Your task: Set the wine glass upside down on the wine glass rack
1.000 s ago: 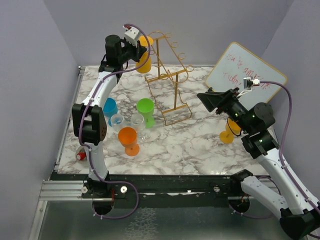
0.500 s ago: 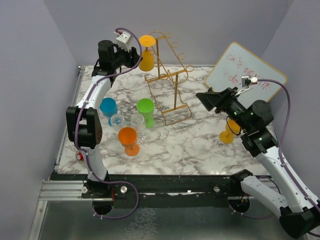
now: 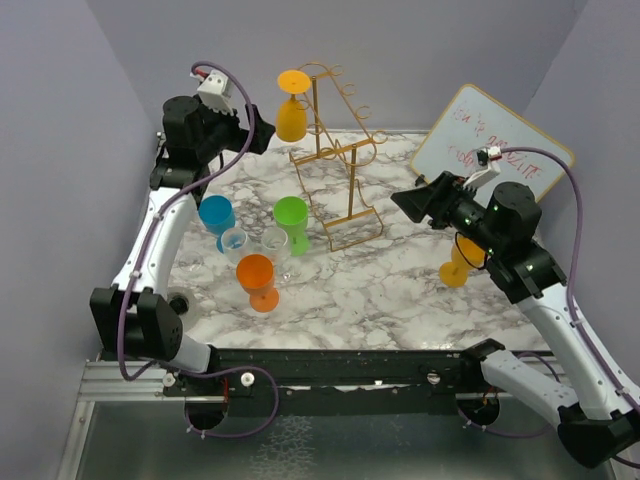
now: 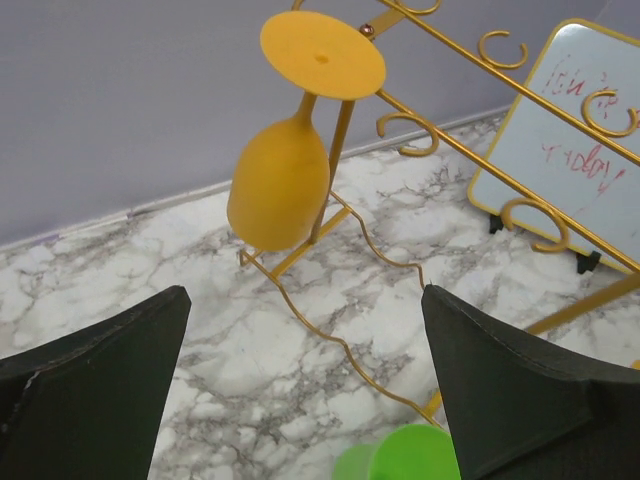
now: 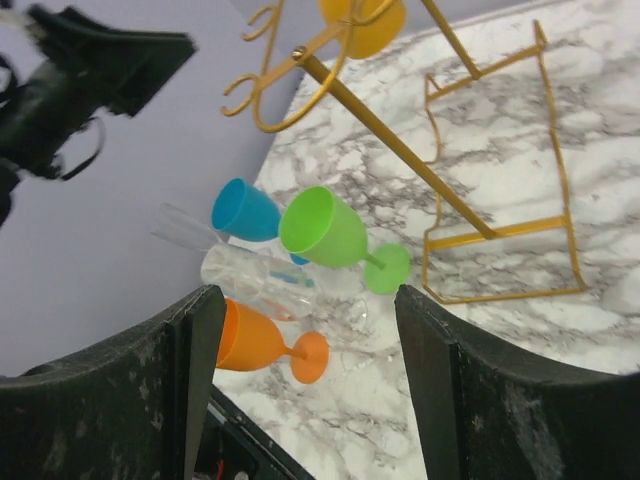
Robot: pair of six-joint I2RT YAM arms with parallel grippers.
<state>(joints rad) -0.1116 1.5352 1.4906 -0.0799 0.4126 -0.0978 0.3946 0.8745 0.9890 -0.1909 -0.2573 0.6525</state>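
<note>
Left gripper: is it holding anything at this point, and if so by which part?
Nothing. The left gripper is open and empty; the yellow wine glass hangs upside down on the wine glass rack, clear of its fingers.

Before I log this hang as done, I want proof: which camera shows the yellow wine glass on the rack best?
Left wrist: the yellow wine glass hangs whole, foot up, on the wine glass rack. Top external shows it small; right wrist only its bowl, cropped.
</note>
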